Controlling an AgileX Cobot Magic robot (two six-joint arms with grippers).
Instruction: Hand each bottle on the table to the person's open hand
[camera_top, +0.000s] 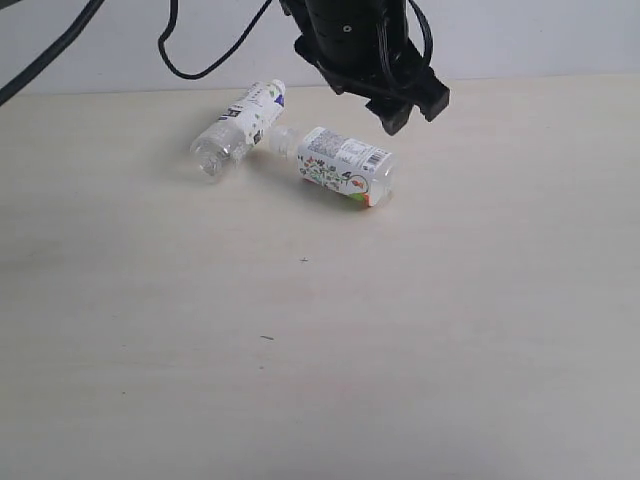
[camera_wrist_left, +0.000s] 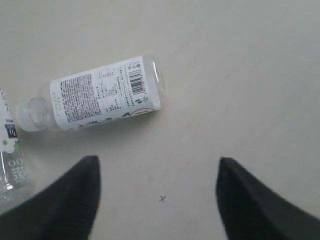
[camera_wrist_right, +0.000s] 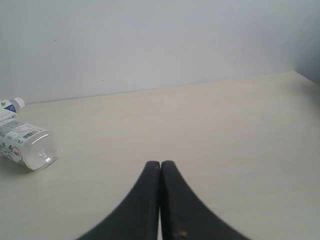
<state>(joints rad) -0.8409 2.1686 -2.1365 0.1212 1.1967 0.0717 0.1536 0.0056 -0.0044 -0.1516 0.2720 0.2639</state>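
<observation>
Two bottles lie on their sides at the back of the table (camera_top: 420, 340). The floral-label bottle (camera_top: 345, 167) has its neck toward the other bottle, which is white with dark print (camera_top: 238, 127). My left gripper (camera_top: 414, 108) hangs above the table just right of the floral bottle, open and empty. In the left wrist view its fingers (camera_wrist_left: 157, 161) straddle bare tabletop, apart from the floral bottle (camera_wrist_left: 105, 93) and the dark-print bottle (camera_wrist_left: 11, 160). My right gripper (camera_wrist_right: 160, 164) is shut and empty, well above the table, with the floral bottle (camera_wrist_right: 25, 145) far off. The person's open hand is out of view.
Black cables (camera_top: 200, 70) hang in front of the pale wall (camera_top: 550, 40) behind the table. A tiny dark cross mark (camera_wrist_left: 162, 199) lies on the tabletop between my left fingers.
</observation>
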